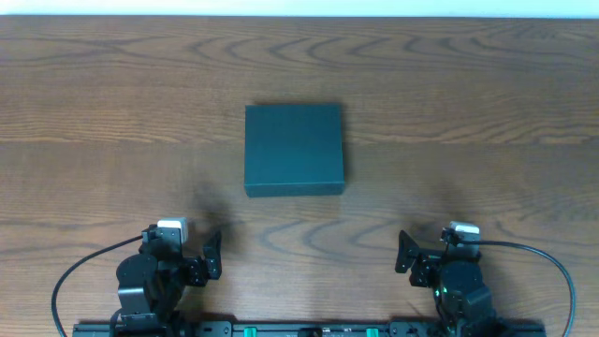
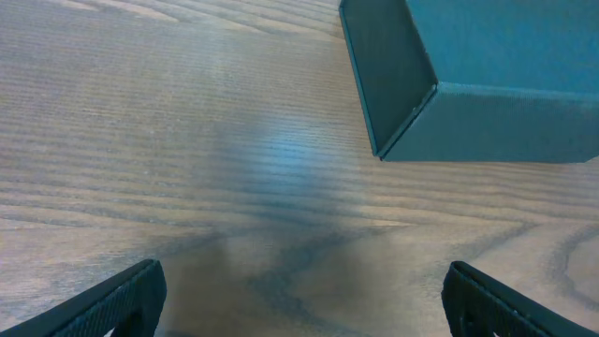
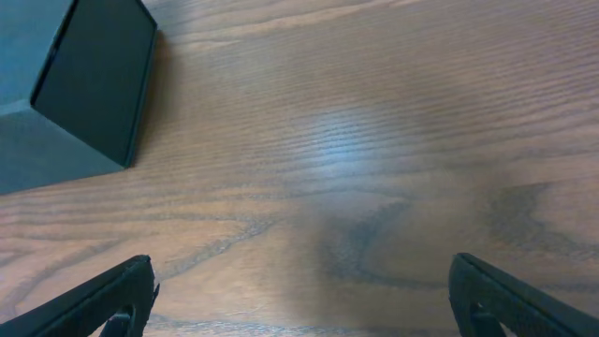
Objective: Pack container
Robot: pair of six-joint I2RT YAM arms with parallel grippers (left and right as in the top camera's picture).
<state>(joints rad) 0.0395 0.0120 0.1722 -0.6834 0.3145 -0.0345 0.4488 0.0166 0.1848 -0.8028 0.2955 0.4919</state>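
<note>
Down at the near edge, both arms sit low and apart from each other. The left tool (image 2: 304,304) is spread wide, nothing in it, bare wood grain showing right across the gap. Same story on the right: the right tool (image 3: 299,304) is wide apart and empty, aimed out over the tabletop (image 1: 94,94).

Moving up from there, a stretch of wood separates both tools from the container (image 1: 294,150). It sits around the middle of the tabletop, between the two arms' lines and well clear of both. Dark teal-green, matte, lid down flat. Its sides run square with the tabletop edges, one wall facing straight back at the robot. It's so close to square from above that no long axis stands out. Which side carries the hinge, I can't tell.

Each wrist camera catches a near corner of it, up in the inner top corner of its view.
</note>
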